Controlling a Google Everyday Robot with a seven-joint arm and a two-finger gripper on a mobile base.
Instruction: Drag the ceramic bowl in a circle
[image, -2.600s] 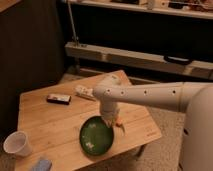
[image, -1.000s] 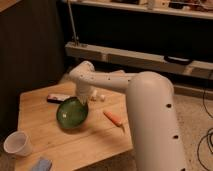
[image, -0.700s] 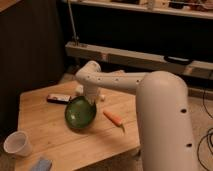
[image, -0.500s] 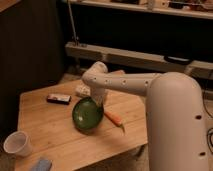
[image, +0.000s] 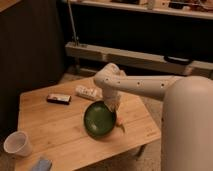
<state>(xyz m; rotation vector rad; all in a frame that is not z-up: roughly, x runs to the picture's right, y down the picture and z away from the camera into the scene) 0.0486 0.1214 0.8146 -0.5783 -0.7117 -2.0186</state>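
Note:
The ceramic bowl (image: 100, 120), round, shallow and glossy green, is held above the wooden table (image: 55, 127) a little right of its middle. My white arm reaches in from the right and bends down over the bowl. The gripper (image: 113, 105) sits at the bowl's far right rim, gripping it. An orange carrot-like piece (image: 121, 123) lies below the bowl's right side, partly hidden by it.
A white paper cup (image: 17, 144) stands at the table's front left corner. A blue object (image: 41, 164) lies at the front edge. A dark flat bar (image: 59, 99) and a white packet (image: 87, 92) lie toward the back. Metal shelving runs behind the table.
The bowl has been carried through the air from the table's left-middle toward the right and front, moving with the gripper. It now hangs above the orange piece.

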